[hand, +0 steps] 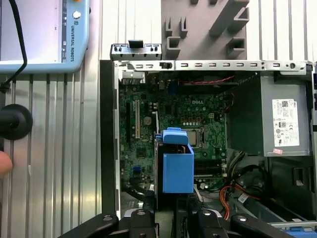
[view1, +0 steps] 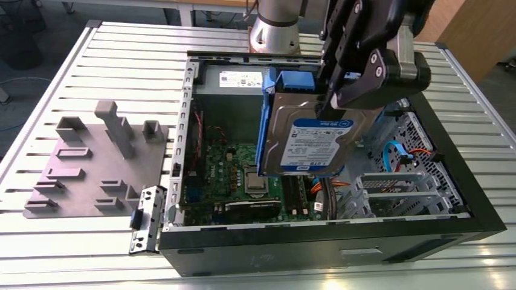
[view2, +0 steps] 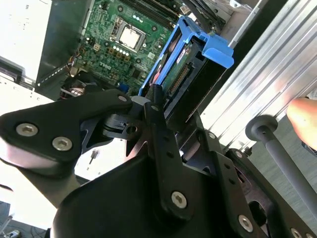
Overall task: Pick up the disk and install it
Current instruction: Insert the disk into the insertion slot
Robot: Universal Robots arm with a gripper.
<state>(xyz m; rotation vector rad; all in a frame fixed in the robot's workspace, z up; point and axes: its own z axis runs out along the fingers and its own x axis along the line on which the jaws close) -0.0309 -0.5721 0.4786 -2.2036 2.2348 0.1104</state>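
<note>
**A:** What is shown of the pick-up in the exterior view?

**B:** The disk (view1: 310,142) is pinched at its upper edge by the gripper (view1: 335,104), whose fingers are pressed onto it. It is held on edge, hanging just beneath the fingertips, above the open computer case (view1: 322,244) and resting on nothing. The pick-up is judged done.

**A:** And what is added by the second wrist view?

**B:** The disk (view2: 187,69) is seen clamped between the fingers (view2: 159,129). Its blue rail is at the end farthest from the gripper (view2: 173,106). The motherboard (view2: 119,39) lies beyond the disk, apart from it.

**A:** Is any installing shown in the first wrist view?

**B:** None. The disk (hand: 177,166) is seen end-on, straight out from the gripper (hand: 174,218) and in front of the motherboard (hand: 163,116). It is not seated in any bay. The grey power supply (hand: 285,124) lies off to one side of the tool. The installing is judged not yet done, so about half of the task is left.
</note>
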